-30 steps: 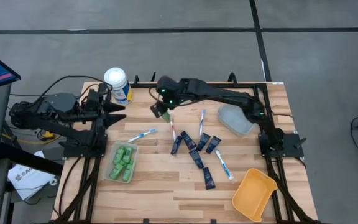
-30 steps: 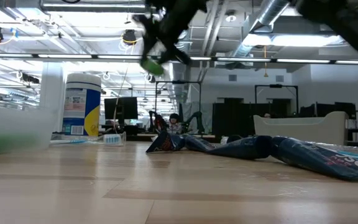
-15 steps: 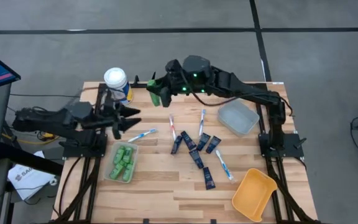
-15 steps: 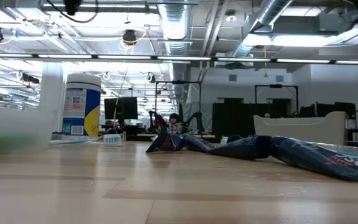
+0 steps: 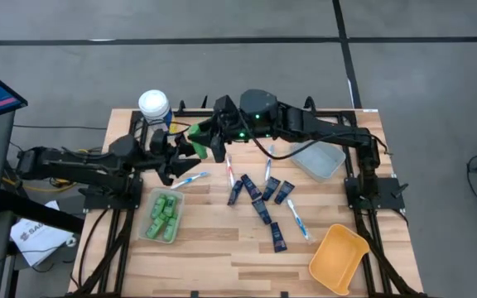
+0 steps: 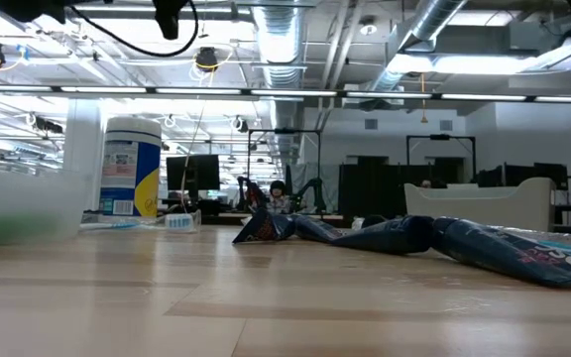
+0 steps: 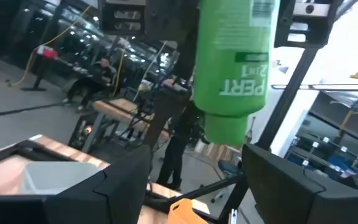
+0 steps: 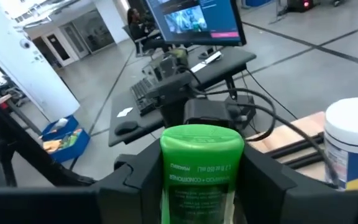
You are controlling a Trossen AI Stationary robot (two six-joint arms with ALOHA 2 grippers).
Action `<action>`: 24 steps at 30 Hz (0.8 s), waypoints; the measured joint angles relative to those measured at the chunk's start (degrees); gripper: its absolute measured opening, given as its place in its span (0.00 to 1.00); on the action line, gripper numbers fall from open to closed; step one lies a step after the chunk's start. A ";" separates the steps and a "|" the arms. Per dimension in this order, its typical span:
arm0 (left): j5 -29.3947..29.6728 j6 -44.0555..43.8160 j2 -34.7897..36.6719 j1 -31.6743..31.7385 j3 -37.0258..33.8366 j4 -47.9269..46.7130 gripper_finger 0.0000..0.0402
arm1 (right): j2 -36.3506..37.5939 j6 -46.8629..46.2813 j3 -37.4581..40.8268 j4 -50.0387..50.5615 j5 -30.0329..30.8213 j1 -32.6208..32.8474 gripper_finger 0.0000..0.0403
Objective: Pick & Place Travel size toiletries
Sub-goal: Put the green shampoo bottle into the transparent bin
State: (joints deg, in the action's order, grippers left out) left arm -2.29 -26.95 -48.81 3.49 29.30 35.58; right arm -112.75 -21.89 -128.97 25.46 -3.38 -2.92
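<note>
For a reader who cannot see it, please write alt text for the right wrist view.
The right gripper holds a green bottle upright between its two dark fingers. The white-lidded canister stands at one edge, with a desk and monitor in the room beyond.

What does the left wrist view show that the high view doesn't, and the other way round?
Only the left wrist view: the green bottle hangs cap down, label readable, above the gap between the open left fingers.
Only the high view: the green-bottle tray, navy tubes, toothbrushes, canister.
Both: the right gripper holding the bottle out to the left gripper.
</note>
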 joint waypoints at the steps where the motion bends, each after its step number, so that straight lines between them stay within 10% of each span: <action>1: -0.15 0.03 -0.42 0.00 0.13 0.93 0.63 | 0.02 0.00 -0.04 0.00 0.00 0.06 0.40; 24: -3.48 2.76 -6.20 1.99 1.70 6.14 0.62 | -0.97 -0.04 -0.07 0.54 0.04 -0.01 0.40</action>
State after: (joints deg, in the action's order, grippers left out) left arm -5.76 -24.18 -55.01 5.47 31.00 41.72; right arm -113.72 -21.93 -129.05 25.99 -3.34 -2.93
